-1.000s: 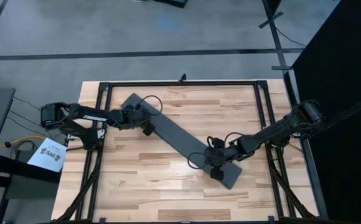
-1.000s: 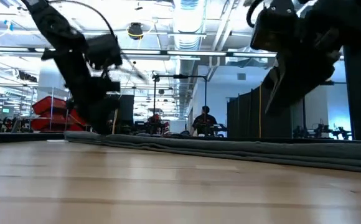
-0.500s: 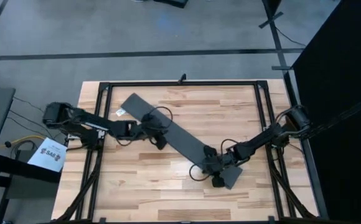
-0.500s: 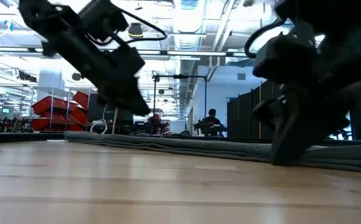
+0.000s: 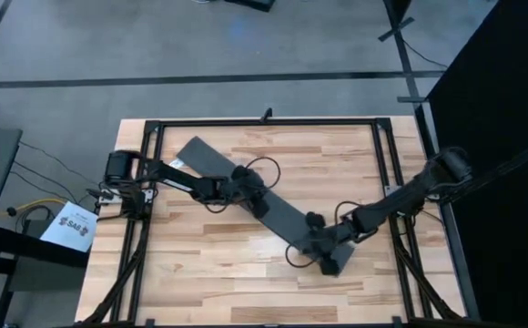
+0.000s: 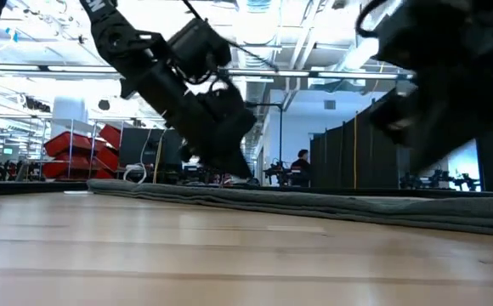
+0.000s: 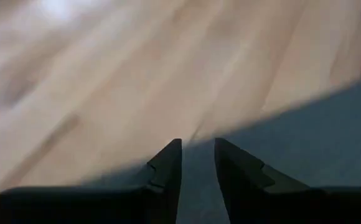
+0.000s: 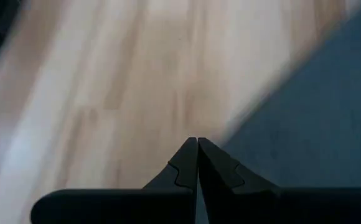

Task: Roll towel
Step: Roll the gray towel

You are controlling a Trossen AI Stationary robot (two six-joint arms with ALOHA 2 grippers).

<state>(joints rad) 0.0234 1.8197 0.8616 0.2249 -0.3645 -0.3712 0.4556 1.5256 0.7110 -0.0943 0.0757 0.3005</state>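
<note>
- Dark grey soft cloth towel [image 5: 246,187], folded into a long strip, lies diagonally across the light wooden slatted table [image 5: 337,164]; it runs from near the table's far-left corner down toward the near-right.
- Small white label tag [image 5: 177,164] pokes out at the towel's far-left end.
- Left tool [image 5: 262,206] sits on the towel's near edge, about mid-strip; fingers a narrow gap apart, grey cloth between and under the tips [image 7: 168,163], no clear grip.
- Right tool [image 5: 311,246] at the towel's near-right end, on its near edge; fingers pressed together [image 8: 187,163] at the cloth border. Can't tell if fabric is pinched.
- Right arm covers the towel's near-right end from above.
- Black metal frame [image 5: 264,121] rims the table around the towel.
- White paper sheet [image 5: 71,225] lies off the table, left of the towel.
- Low view: a person [image 6: 301,167] stands in the room behind the towel.
</note>
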